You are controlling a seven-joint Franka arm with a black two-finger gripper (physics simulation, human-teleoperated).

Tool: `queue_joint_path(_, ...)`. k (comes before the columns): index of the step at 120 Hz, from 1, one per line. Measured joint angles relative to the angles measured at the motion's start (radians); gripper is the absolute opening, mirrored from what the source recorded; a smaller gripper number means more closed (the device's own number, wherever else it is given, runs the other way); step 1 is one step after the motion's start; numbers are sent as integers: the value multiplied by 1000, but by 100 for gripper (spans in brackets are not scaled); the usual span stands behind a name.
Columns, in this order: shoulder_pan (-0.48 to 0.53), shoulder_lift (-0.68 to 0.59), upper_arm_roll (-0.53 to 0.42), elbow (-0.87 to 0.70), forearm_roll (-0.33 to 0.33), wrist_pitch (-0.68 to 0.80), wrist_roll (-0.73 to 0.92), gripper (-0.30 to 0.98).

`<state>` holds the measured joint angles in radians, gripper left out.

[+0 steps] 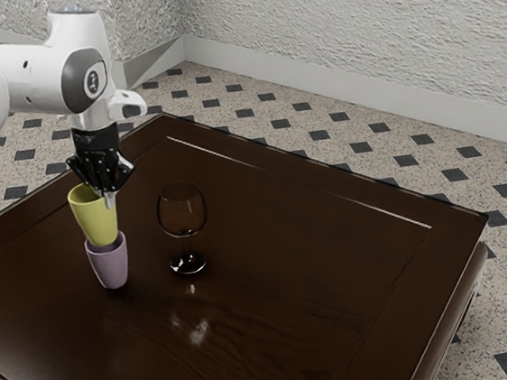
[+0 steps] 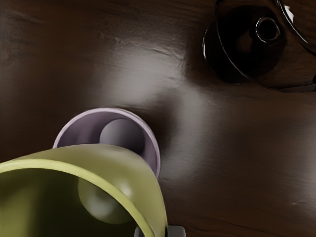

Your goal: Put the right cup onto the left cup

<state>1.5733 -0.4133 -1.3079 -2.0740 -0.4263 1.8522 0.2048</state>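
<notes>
In the exterior view the gripper (image 1: 106, 197) is at the rim of the yellow cup (image 1: 95, 217), jaws narrow, pinching its wall. The yellow cup is just over the purple cup (image 1: 110, 262), which stands on the table (image 1: 268, 310) near the glass (image 1: 182, 210); whether the cups touch, I cannot tell.

In the wrist view one fingertip lies inside the wall, one outside; the yellow cup covers part of the purple cup's mouth.

The wrist view's edge crops the yellow cup (image 1: 94, 220), which hides part of the purple cup (image 1: 110, 264), and the wine glass (image 1: 188, 263). The exterior view cuts off the table (image 1: 292, 339) nearside.
</notes>
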Motion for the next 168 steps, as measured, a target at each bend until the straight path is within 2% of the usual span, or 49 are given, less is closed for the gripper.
queue_joint_path(30, 177, -2, -177, 30, -4, 28, -8, -10)
queue_joint_path(37, 184, -2, -196, 31, -7, 32, -9, -3)
queue_joint_path(47, 186, -1, -204, 31, -21, 33, -12, 13)
queue_joint_path(67, 177, 1, -192, 27, -45, 30, -19, 41)
queue_joint_path(95, 14, 51, -32, 59, -38, -26, -26, 59)
queue_joint_path(106, -180, 129, 120, 87, 23, -54, -27, 62)
queue_joint_path(116, -441, 196, 337, 100, 100, -75, -28, 64)
queue_joint_path(133, -1026, 292, 823, 162, 245, -117, -31, 66)
queue_joint_path(147, -1458, 356, 1171, 278, 353, -170, -36, 67)
queue_joint_path(152, -1542, 369, 1238, 312, 379, -186, -38, 68)
queue_joint_path(168, -1677, 393, 1347, 400, 436, -237, -43, 68)
